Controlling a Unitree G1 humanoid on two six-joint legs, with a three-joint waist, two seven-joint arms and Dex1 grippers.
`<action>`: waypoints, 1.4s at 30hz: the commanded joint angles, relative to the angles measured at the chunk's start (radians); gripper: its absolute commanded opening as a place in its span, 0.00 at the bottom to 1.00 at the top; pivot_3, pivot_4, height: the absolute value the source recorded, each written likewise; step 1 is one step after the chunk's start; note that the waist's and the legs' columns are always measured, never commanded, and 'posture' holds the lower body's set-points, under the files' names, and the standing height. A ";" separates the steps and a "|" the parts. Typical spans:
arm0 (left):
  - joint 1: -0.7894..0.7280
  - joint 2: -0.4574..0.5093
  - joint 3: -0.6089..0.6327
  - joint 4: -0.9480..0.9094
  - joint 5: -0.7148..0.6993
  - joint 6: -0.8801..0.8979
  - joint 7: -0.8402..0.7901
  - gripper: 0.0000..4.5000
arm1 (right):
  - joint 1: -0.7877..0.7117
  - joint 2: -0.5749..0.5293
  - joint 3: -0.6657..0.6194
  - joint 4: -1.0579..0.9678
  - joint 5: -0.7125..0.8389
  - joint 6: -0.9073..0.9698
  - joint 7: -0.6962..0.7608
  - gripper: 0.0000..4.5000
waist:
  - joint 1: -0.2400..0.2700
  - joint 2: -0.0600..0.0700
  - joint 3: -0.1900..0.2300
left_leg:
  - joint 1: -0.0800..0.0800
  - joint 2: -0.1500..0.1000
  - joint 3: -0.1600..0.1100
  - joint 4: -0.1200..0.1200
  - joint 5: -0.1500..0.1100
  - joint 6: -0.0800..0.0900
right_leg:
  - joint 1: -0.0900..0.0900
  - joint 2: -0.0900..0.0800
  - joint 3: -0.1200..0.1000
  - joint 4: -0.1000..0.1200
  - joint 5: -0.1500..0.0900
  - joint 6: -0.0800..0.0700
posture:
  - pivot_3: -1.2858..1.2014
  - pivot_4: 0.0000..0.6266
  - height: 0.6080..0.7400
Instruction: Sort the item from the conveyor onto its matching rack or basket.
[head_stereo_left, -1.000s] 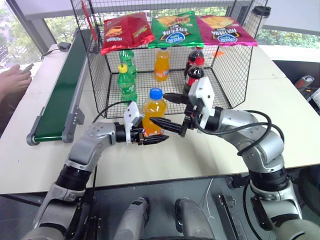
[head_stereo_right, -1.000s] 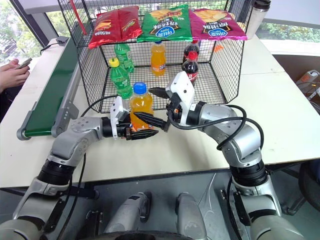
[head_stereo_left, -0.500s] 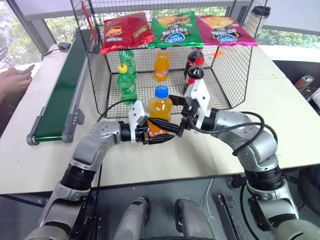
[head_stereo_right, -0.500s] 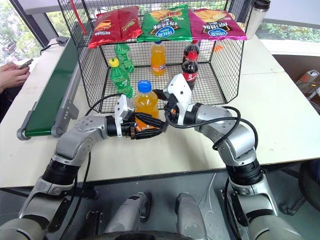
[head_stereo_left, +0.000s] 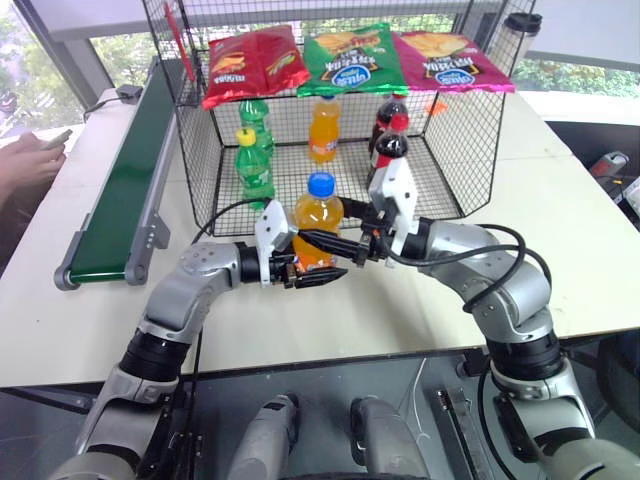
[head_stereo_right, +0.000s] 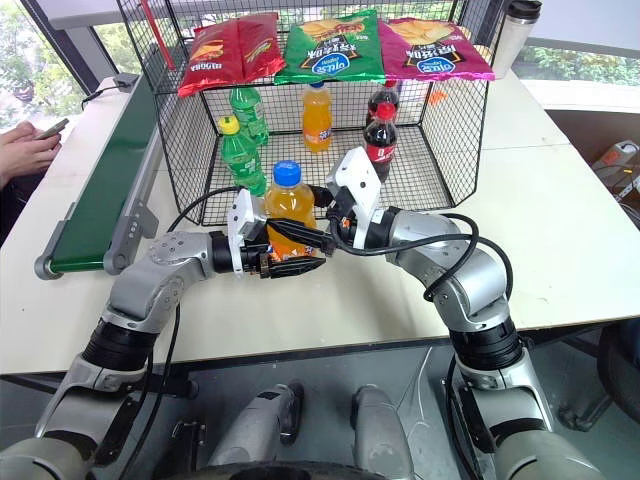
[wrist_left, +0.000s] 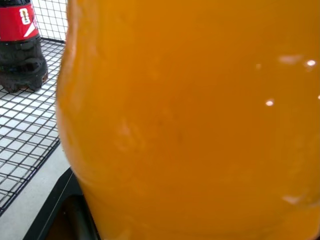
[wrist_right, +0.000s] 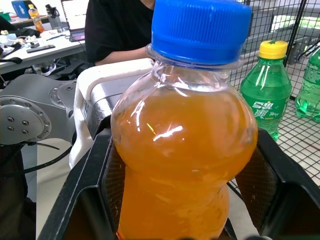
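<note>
Holding upright between both arms, the blue-capped orange soda bottle (head_stereo_left: 318, 232) sits just in front of the black wire cage (head_stereo_left: 452, 150), raised off the bench (head_stereo_left: 590, 240). Left pincer (head_stereo_left: 312, 275) is clamped on the bottle's lower body, and the right pincer (head_stereo_left: 330, 240) is closed on its upper part, so this looks like a handover. It's off the green conveyor (head_stereo_left: 120, 190) already. What's left, by my read: one arm lets go, and the bottle goes in beside the other orange soda (head_stereo_left: 322, 128).
</note>
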 joint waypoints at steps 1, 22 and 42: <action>-0.009 0.008 0.018 -0.034 0.000 0.013 0.017 0.67 | -0.014 -0.015 -0.014 -0.045 -0.004 -0.002 -0.002 0.55 | 0.000 0.000 0.000 | 0.000 0.000 0.000 0.000 0.000 0.000 | 0.000 0.000 0.000 0.000 0.000 0.000 | 0.52 0.24 0.99; 0.014 0.079 0.059 -0.048 0.018 0.056 0.046 0.99 | -0.009 -0.015 -0.019 -0.040 -0.029 0.001 -0.018 0.55 | -0.002 0.000 0.000 | 0.000 0.000 0.000 0.001 0.000 0.000 | 0.000 0.000 0.000 0.002 0.000 0.000 | 0.52 0.24 0.99; 0.169 0.063 0.297 -0.236 0.016 0.039 0.362 0.99 | -0.149 0.116 -0.044 0.266 -0.285 -0.173 -0.290 0.55 | -0.003 0.000 0.000 | 0.001 0.000 0.000 0.001 0.001 -0.001 | -0.003 0.000 0.000 0.007 0.000 0.000 | 0.52 0.24 0.99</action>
